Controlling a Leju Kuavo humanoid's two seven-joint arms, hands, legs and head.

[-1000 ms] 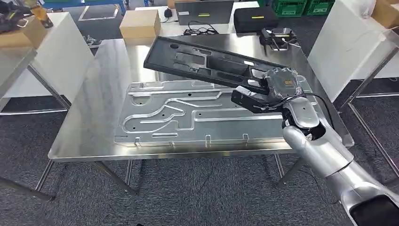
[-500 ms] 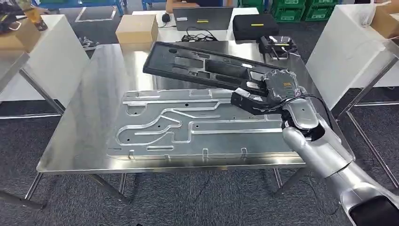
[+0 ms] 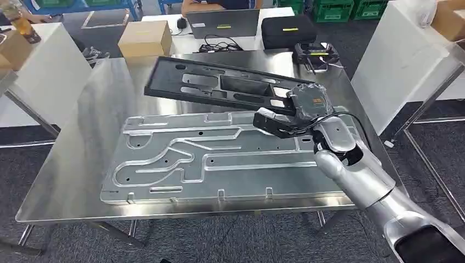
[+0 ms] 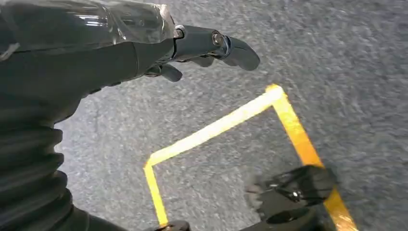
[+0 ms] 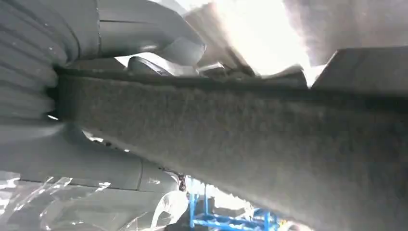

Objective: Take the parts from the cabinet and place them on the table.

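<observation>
A long black plastic panel (image 3: 219, 85) with cut-outs hangs above the steel table (image 3: 77, 164), tilted, its far end higher. My right hand (image 3: 293, 112) grips it at its near right end. In the right wrist view the panel's dark felt-like underside (image 5: 250, 139) runs across the picture, with the hand's grey fingers (image 5: 120, 33) wrapped around its edge. Below the panel lies a large silver metal plate (image 3: 219, 159) with grooved channels, flat on the table. My left hand (image 4: 192, 48) hangs over grey carpet, fingers apart, holding nothing.
Behind the table are a cardboard box (image 3: 145, 38), a laptop (image 3: 222, 23), a black case (image 3: 288, 30) and a black device (image 3: 313, 53) on the table's far right corner. White panels stand left (image 3: 44, 71) and right (image 3: 392, 60). Yellow tape (image 4: 216, 130) marks the floor.
The camera has moved closer and shifted, so the whole scene has slid left and down. My right hand still holds the black panel above the silver plate, slightly further over the table.
</observation>
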